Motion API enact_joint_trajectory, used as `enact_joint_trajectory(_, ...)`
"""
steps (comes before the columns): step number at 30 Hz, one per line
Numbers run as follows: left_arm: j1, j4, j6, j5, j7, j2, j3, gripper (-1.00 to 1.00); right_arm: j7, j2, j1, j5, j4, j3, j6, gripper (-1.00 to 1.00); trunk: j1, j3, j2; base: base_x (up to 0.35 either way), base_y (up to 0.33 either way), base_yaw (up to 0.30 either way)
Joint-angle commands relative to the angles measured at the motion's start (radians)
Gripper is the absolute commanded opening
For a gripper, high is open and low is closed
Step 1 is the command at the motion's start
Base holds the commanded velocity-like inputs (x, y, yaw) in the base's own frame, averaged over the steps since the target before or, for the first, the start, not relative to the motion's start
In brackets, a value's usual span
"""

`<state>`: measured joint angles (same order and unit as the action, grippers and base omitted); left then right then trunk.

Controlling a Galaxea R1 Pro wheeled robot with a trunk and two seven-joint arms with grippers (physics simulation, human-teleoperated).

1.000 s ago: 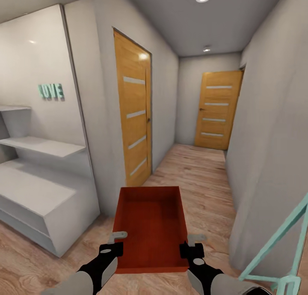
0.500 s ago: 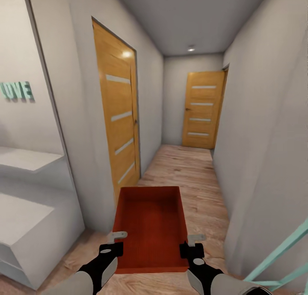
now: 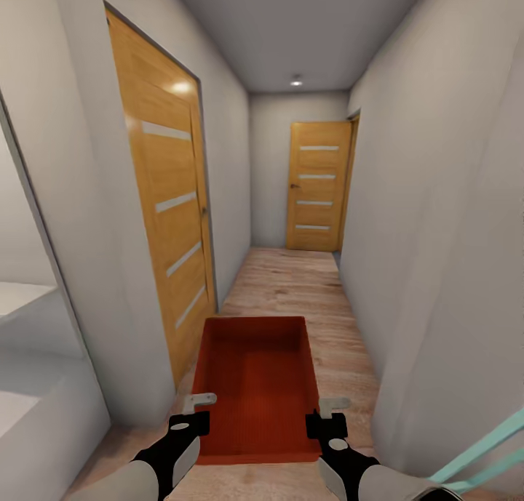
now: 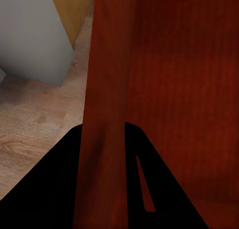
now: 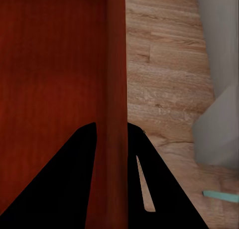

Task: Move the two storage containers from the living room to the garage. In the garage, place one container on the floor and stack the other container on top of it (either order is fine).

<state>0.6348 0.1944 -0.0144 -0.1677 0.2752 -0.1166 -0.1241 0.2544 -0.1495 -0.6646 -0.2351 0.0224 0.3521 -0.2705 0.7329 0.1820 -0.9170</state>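
Observation:
I carry one orange-red open-top storage container [image 3: 256, 385] level in front of me, above light wood plank flooring in a hallway. My left gripper [image 3: 195, 408] is shut on the container's left wall [image 4: 105, 114], one finger inside and one outside. My right gripper [image 3: 329, 412] is shut on the right wall [image 5: 115, 104] in the same way. The ribbed inside bottom [image 5: 50, 79] of the bin is bare.
A narrow hallway runs ahead between pale grey walls. A closed wooden door [image 3: 169, 217] is close on the left and another wooden door [image 3: 315, 187] stands open at the far end. A white shelf unit [image 3: 29, 370] is at the left edge, a teal frame [image 3: 484, 450] at the lower right.
The whole view has shifted: the left door and white shelves slid leftward and the far door came nearer, so the robot moved forward. The container and both grippers hold the same pose.

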Motion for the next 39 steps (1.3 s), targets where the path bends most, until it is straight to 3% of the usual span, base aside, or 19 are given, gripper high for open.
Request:
enact_joint_trajectory(1, 0.0, 0.0, -0.003, -0.058, 0.002, 0.061, 0.029, -1.0, -0.003, 0.008, -0.001, 0.016, 0.004, -0.076, -0.019, -1.0, 0.001, 0.001, -0.001, 0.323, 0.164, -0.251)
enact_joint_trajectory(12, 0.0, 0.0, -0.003, -0.058, 0.002, 0.061, 0.029, -1.0, -0.003, 0.008, -0.001, 0.016, 0.004, -0.076, -0.019, -1.0, 0.001, 0.001, -0.001, 0.323, 0.164, -0.22)
enact_joint_trajectory(39, 0.0, 0.0, -0.003, -0.057, 0.002, 0.061, 0.03, -1.0, -0.003, 0.008, -0.001, 0.016, 0.004, -0.076, -0.019, -1.0, 0.001, 0.001, -0.001, 0.323, 0.067, -0.005)
